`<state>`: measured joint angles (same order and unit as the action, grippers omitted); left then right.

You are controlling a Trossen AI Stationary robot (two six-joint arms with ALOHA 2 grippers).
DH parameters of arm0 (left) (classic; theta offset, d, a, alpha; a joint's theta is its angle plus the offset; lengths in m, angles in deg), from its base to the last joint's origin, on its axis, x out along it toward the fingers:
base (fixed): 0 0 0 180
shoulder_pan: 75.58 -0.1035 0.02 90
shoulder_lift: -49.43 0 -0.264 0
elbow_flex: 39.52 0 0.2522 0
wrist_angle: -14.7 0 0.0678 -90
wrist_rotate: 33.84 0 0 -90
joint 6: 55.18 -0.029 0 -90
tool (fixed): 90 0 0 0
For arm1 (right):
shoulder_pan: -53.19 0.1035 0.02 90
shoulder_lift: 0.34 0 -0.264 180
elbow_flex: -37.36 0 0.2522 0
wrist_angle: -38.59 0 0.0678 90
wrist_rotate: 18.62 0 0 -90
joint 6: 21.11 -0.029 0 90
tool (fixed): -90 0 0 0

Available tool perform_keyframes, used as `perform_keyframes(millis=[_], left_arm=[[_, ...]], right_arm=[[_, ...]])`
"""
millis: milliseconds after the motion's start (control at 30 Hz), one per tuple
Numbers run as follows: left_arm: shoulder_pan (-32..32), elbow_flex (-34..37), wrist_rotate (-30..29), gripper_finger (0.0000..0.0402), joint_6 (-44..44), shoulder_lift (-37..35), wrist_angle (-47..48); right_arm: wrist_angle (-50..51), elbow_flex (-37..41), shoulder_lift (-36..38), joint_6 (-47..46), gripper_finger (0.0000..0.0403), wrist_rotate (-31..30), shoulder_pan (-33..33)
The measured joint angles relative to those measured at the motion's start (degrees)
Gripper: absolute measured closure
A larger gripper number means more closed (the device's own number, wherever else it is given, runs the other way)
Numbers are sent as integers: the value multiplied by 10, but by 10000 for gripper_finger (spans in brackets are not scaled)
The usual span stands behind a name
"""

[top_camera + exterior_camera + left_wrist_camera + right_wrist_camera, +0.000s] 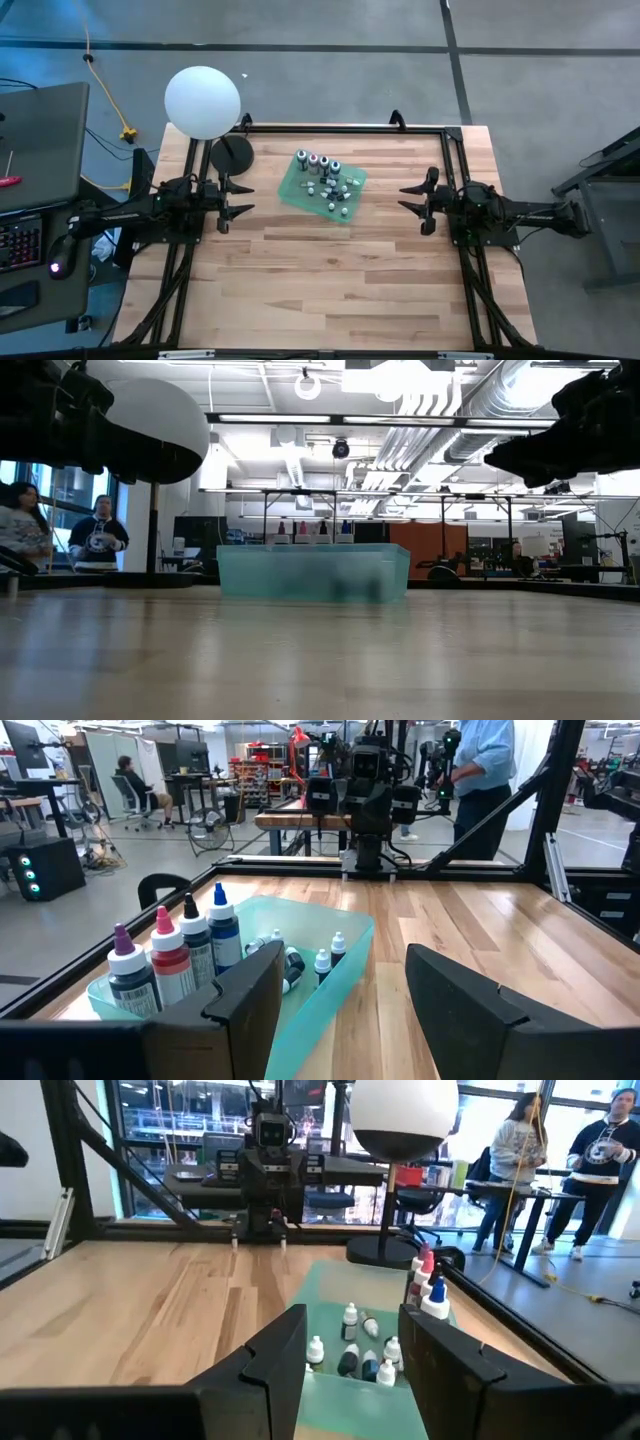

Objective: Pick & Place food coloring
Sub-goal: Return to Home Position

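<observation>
Both arms hang well above the table [330,280], facing each other. The left gripper [240,198] is about half open with nothing between its fingers [250,1005]. The right gripper [408,198] is open a little less and is empty too.

The green see-through bin [292,186] sits flat on the table between the two grippers, apart from both and about as far from one as from the other. Each gripper points straight at it.

All the food coloring [324,163] I can see is inside the bin. Four tall bottles [172,960] stand upright in a close row along the bin's far wall, the side nearest the lamp [203,102]. Seen from the left gripper, their tips run purple, pink, dark, then blue, with the purple one closest to that gripper. From the right gripper the same row stands at the far corner of the bin.

The small bottles [350,1318] are scattered loosely over the rest of the bin's floor. Some are upright with white caps and a few lie on their sides. They sit closer to the right gripper than the tall row does.

The lamp, a white globe on a black round base, stands on the table beyond the left gripper, near the far corner. A person [485,760] in a blue shirt stands behind the right arm, off the table.
</observation>
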<state>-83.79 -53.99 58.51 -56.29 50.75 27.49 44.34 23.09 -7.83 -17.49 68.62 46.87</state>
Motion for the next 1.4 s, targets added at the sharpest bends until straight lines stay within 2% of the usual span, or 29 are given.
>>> perform_keyframes(millis=[267,1400], left_arm=[[0,0,0,192,0,0,0],[0,0,0,192,-1,0,0]], right_arm=[[38,0,29,-22,253,-1,0],[40,0,28,-21,252,-1,0]])
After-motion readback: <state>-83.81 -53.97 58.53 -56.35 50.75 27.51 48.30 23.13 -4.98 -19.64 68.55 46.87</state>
